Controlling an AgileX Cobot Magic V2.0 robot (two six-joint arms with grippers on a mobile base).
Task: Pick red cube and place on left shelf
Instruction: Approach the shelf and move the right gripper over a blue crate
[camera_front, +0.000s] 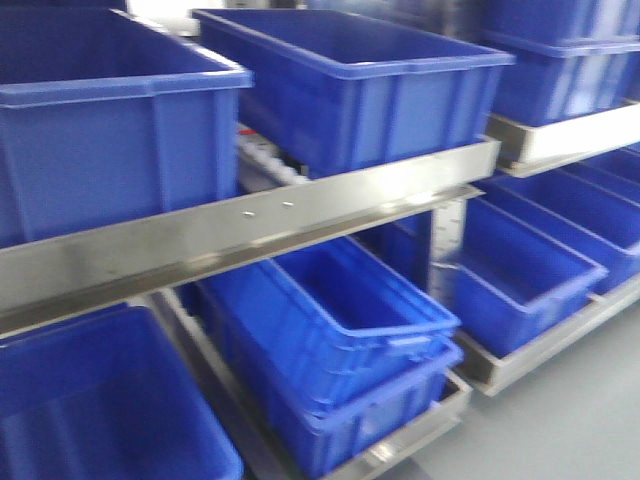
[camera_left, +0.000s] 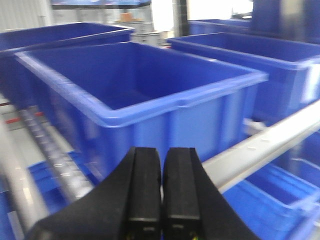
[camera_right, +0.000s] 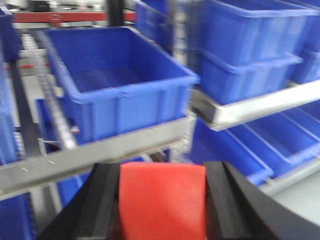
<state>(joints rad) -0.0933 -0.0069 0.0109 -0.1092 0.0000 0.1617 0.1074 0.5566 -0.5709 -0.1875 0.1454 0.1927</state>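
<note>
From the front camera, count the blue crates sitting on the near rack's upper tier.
2: the left crate at the frame's edge, the right crate beside it, both behind the front rail. Others may sit outside the frame.

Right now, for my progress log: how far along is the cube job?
Done: the red cube is picked, clamped in the right gripper. In hand: it is held facing the shelf and a blue crate. Left: setting it on the shelf. The left gripper is shut, empty.
</note>
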